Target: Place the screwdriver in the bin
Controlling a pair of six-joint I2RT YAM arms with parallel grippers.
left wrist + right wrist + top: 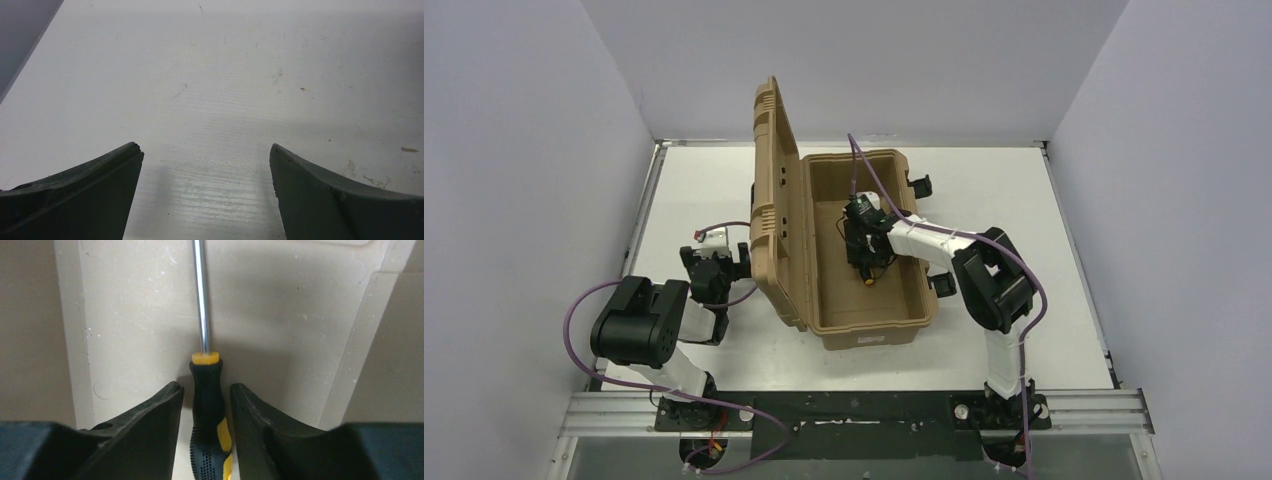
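The tan bin (876, 327) stands open at mid-table, its ribbed lid (776, 200) upright on the left. The screwdriver (206, 390), with a black and yellow handle and a grey shaft, lies on the bin's floor (140, 315), pointing away from the wrist camera. My right gripper (205, 386) reaches down into the bin and straddles the handle. A thin gap shows between the left finger (155, 415) and the handle, so the jaws stand slightly open. From above, the yellow end of the screwdriver (867, 281) peeks out below the right gripper (864, 262). My left gripper (206, 147) is open over bare table.
The left arm (644, 330) rests left of the bin's lid, with its gripper (724, 262) close to the lid's outer face. Black latches (919, 185) hang on the bin's right side. White walls enclose the table (1044, 230) on three sides.
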